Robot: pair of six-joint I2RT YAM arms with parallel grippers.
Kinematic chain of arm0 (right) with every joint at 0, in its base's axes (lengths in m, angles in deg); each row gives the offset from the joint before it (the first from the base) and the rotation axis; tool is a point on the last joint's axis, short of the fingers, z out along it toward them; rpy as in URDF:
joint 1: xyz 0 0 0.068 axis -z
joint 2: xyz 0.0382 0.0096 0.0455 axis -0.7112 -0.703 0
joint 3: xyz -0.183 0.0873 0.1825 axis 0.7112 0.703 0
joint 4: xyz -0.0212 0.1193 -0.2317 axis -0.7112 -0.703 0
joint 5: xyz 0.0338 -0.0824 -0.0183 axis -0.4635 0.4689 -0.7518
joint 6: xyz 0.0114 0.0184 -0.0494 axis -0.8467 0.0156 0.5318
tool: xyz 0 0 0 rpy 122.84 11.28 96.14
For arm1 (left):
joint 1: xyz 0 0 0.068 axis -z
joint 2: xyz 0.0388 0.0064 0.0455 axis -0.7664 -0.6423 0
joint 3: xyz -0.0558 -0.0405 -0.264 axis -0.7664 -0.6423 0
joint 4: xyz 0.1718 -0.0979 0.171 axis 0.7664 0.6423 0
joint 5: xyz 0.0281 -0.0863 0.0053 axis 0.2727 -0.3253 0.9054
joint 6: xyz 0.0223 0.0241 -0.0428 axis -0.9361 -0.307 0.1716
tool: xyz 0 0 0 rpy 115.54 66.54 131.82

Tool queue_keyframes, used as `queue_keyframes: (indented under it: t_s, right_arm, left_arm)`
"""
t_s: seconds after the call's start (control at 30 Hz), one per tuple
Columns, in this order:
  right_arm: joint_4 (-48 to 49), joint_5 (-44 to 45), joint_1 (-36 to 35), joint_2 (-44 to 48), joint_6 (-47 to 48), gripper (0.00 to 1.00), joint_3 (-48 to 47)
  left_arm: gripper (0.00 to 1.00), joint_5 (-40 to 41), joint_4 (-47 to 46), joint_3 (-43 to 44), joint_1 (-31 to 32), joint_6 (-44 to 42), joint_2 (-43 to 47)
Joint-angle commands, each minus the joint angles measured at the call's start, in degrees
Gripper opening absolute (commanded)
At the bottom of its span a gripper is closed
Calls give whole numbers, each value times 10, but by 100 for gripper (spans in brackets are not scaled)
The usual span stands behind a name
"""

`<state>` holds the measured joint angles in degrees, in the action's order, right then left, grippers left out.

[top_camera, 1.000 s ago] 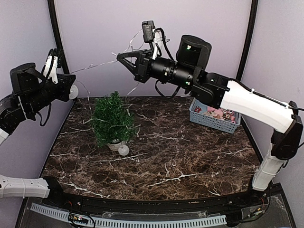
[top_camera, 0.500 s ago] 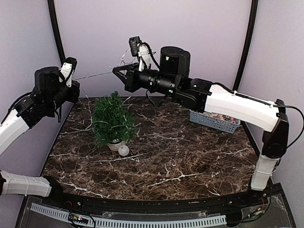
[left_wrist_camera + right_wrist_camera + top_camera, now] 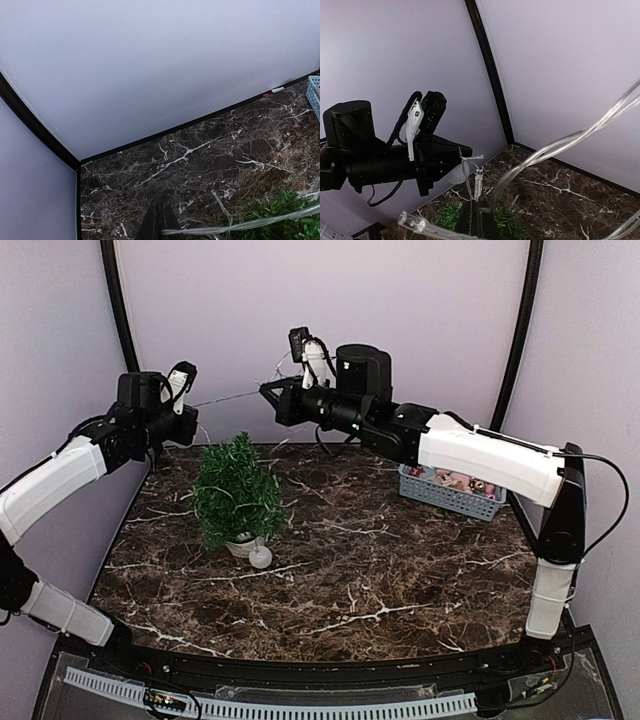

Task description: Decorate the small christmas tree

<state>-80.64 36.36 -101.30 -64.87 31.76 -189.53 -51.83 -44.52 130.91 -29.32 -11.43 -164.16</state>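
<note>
The small christmas tree [image 3: 237, 490] stands in its white pot [image 3: 243, 545] on the left of the marble table; part of its green top shows in the left wrist view [image 3: 287, 220] and the right wrist view [image 3: 449, 215]. A thin clear light string [image 3: 230, 397] runs taut above the tree between both grippers. My left gripper [image 3: 192, 412] is shut on one end, and the string [image 3: 250, 223] leaves its closed fingers [image 3: 156, 226] to the right. My right gripper [image 3: 265, 390] is shut on the other part of the string [image 3: 560, 145], with small bulbs beside its fingertips [image 3: 470, 222]. It faces the left gripper [image 3: 462, 151].
A small white ball [image 3: 260, 557] lies on the table against the pot's front. A blue basket [image 3: 455, 490] of small pink and red items stands at the back right, its corner visible in the left wrist view [image 3: 315, 97]. Purple walls close off the back and sides.
My left gripper has swung right toward the tree. My right gripper has come down and pulled back slightly, so the stretch of string between them is shorter. Both stay shut.
</note>
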Motion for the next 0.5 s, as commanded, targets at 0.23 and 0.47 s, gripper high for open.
queue_keyframes:
  t_s: [0.23, 0.47]
  right_arm:
    - [18, 51, 40, 22, -13, 0, 28]
    - [8, 92, 50, 69, -4, 0, 99]
  left_arm:
    - [3, -89, -4, 59, -27, 17, -88]
    - [41, -188, 11, 76, -27, 11, -115]
